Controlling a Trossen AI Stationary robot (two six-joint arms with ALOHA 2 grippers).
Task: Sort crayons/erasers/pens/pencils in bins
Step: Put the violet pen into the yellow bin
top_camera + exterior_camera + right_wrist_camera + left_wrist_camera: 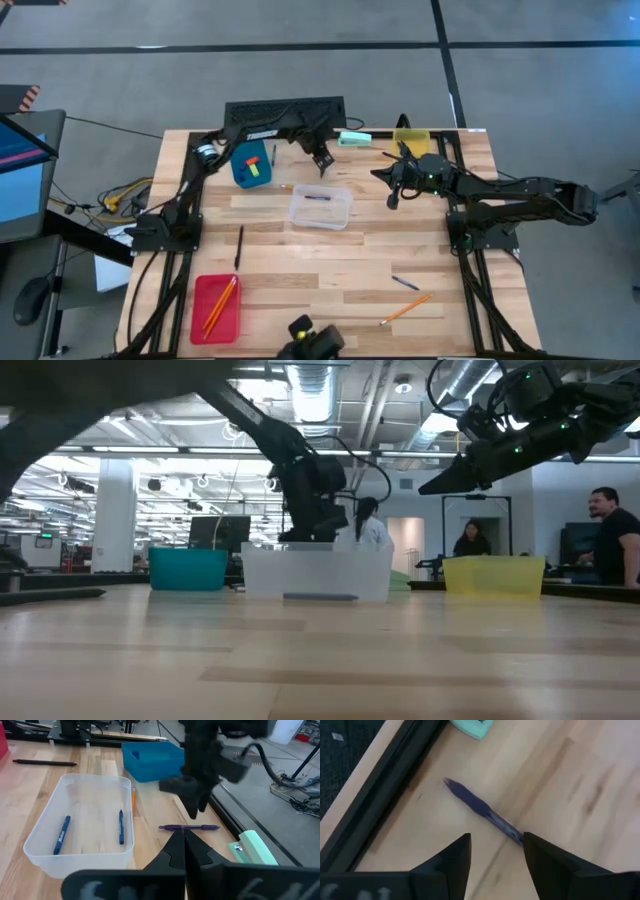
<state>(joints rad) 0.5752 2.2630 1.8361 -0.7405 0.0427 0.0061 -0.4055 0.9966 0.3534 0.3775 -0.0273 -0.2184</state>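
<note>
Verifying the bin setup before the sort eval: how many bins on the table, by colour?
red bin: 1
blue bin: 1
yellow bin: 1
clear bin: 1
Total: 4

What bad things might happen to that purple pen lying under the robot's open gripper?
1. The left gripper hangs open right above the purple pen, covering only one end, so a grab there might tip or flick it.
2. The pen lies near the table's dark edge rail; a nudge might roll it against the rail.
3. The clear bin already holds two blue pens, and the shut right gripper waits close by, so the arms might bump.
</note>
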